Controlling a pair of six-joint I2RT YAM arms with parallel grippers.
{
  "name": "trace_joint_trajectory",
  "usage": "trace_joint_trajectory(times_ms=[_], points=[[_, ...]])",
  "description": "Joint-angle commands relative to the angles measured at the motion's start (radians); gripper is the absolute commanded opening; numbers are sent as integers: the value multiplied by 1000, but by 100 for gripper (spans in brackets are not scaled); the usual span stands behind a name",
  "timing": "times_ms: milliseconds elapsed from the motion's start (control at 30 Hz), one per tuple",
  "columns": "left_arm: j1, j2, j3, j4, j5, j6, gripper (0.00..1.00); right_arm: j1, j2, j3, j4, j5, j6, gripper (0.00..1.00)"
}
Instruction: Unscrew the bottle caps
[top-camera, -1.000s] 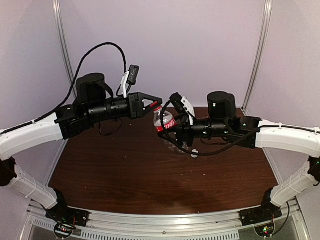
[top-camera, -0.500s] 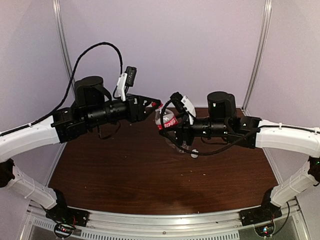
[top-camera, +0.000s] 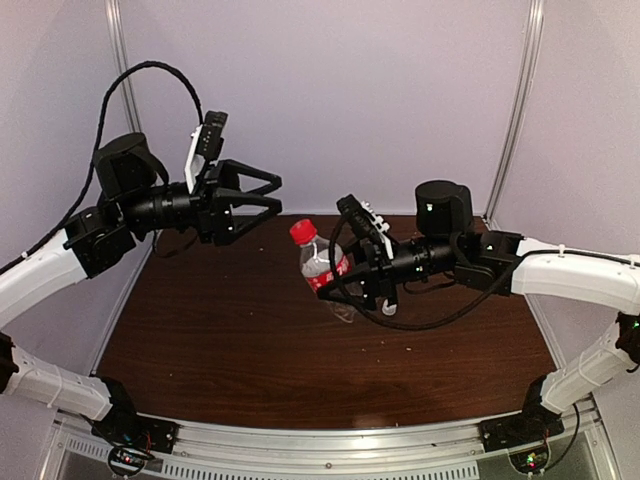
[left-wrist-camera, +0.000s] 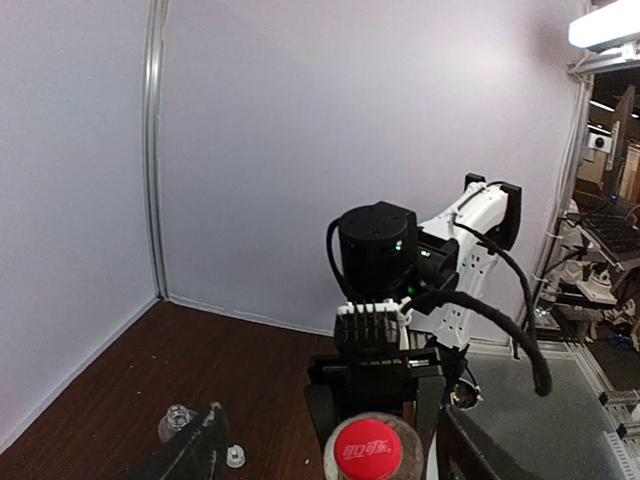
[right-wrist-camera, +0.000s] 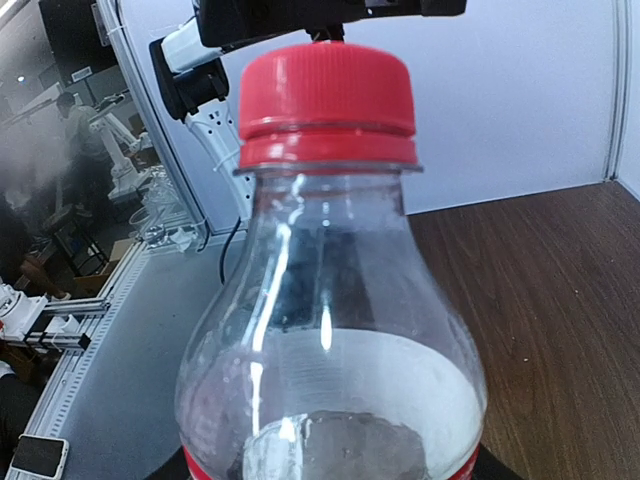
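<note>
One red cap sits on its bottle, between a clamped right hand and an open left hand.

The right hand is clamped on the red-labelled bottle at the label band and holds it tilted over the middle of the bench, with the neck toward the left; if the base touches the wood I cannot tell. The left hand hangs higher and to the left, well apart from the cap, its fingers spread wide with nothing between them. The bottle looks light and thin-walled, so I judge a hard squeeze will dent it, and the smooth wall may turn in the grip. The cap is small and stiff; the best hold is on its side wall, from two opposite sides.
</note>
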Motion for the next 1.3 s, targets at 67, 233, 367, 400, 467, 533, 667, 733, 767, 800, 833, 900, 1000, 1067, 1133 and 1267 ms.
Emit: trace_joint_trajectory(times_ms=[67, 233, 367, 400, 467, 533, 667, 733, 767, 800, 833, 900, 1000, 1067, 1133, 1267], points=[[3, 51, 12, 81, 267, 11, 72, 0, 13, 58, 68, -166, 55, 36], [2, 102, 20, 130, 328, -36, 71, 0, 30, 65, 86, -191, 71, 36], [-1, 126, 17, 181, 359, -76, 65, 0, 37, 66, 92, -193, 76, 36], [-1, 131, 15, 189, 363, -82, 62, 0, 39, 64, 94, -191, 78, 36], [-2, 138, 15, 193, 369, -86, 56, 0, 41, 63, 98, -193, 80, 36], [-2, 143, 13, 192, 376, -87, 52, 0, 40, 60, 103, -191, 83, 36], [-5, 149, 4, 193, 381, -93, 45, 0, 40, 58, 108, -187, 85, 36], [-7, 152, 1, 198, 382, -98, 43, 0, 41, 58, 109, -183, 85, 36], [-8, 152, 1, 199, 383, -101, 42, -1, 40, 58, 110, -183, 85, 36], [-10, 154, 1, 200, 383, -102, 41, 0, 40, 58, 110, -180, 85, 36], [-10, 157, 1, 201, 383, -103, 41, 0, 40, 59, 108, -179, 86, 36], [-15, 158, 2, 203, 383, -107, 41, 0, 40, 59, 107, -175, 85, 36], [-19, 162, 4, 206, 383, -111, 39, -1, 39, 59, 104, -168, 84, 35], [-19, 163, 4, 209, 383, -115, 35, -1, 37, 58, 99, -164, 81, 35], [-22, 166, 5, 209, 383, -117, 31, 0, 34, 58, 91, -155, 77, 35], [-27, 170, 6, 201, 371, -121, 22, 0, 24, 59, 74, -101, 70, 35]])
